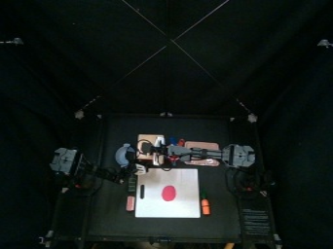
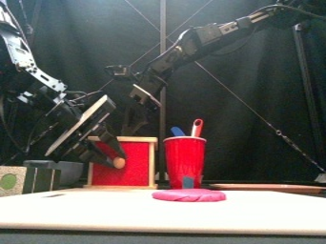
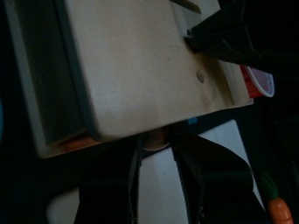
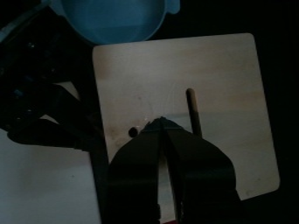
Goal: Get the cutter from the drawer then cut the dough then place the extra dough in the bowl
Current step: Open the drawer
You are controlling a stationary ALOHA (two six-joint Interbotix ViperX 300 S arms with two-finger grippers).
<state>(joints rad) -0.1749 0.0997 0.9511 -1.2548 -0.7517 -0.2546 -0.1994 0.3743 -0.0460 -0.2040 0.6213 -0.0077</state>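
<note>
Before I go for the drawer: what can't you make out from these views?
- Cutter: in no view; the box hides the drawer's inside in the top and wrist views.
- Drawer front: front view, left hand partly covers it; open or shut unclear.
- Bowl: right wrist view, cut by the edge.

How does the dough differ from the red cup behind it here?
The dough is a flat disc lying on the white board; the red cup stands upright, far taller. The dough looks pinkish, the cup a deeper red. The dough has nothing on it; the cup holds a blue knife and a red knife. Both are round.
</note>
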